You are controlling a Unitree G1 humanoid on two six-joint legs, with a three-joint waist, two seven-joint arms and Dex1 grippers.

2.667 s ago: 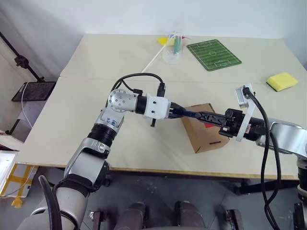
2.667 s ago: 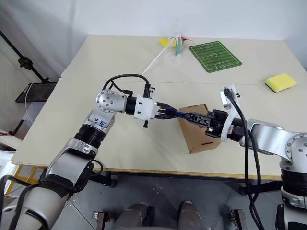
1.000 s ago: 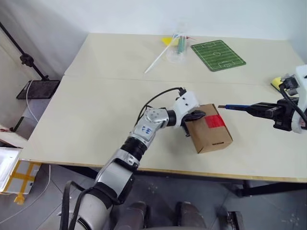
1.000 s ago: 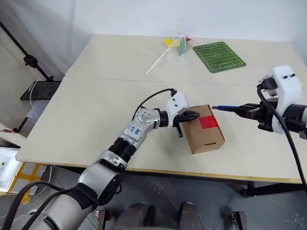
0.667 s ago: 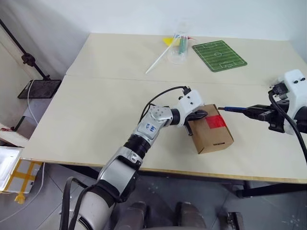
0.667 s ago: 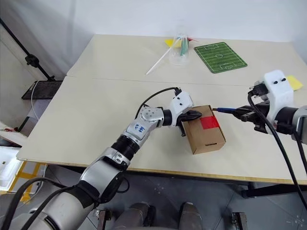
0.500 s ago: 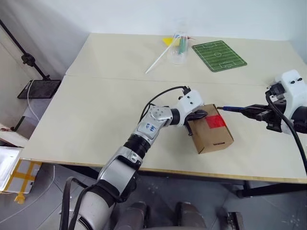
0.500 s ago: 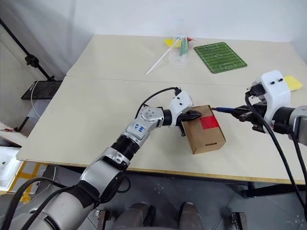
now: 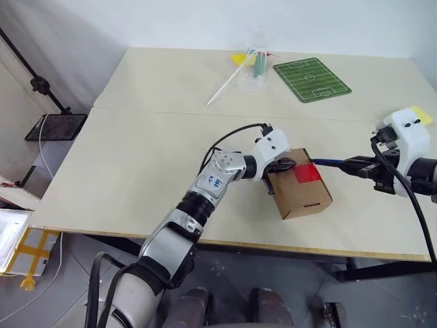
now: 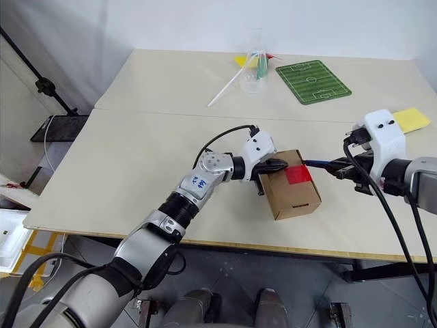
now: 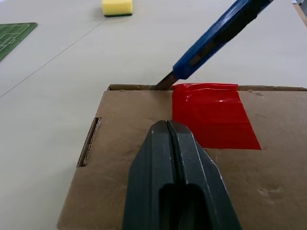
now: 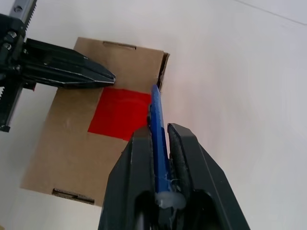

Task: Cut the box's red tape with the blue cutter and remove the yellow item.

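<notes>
The brown box [image 9: 300,197] lies near the table's front edge, with the red tape [image 9: 306,173] on its top face. My left gripper [image 9: 290,164] is shut with nothing in it, and its tips [image 11: 167,125] lie on the lid just beside the tape [image 11: 213,115]. My right gripper [image 12: 160,132] is shut on the blue cutter [image 9: 331,162], which it holds out level from the right. The cutter's dark tip [image 11: 164,83] meets the box's edge at the corner of the tape.
A yellow sponge [image 10: 410,117] lies at the right edge behind my right arm. At the back of the table are a green pitch mat [image 9: 312,70], a clear cup [image 9: 252,68], a long white stick [image 9: 222,83] and a yellow scrap [image 9: 237,59].
Since the earliest frame my left gripper has let go of the cutter and settled shut on the lid. My right gripper has drawn the cutter off and brought its tip to the box's edge.
</notes>
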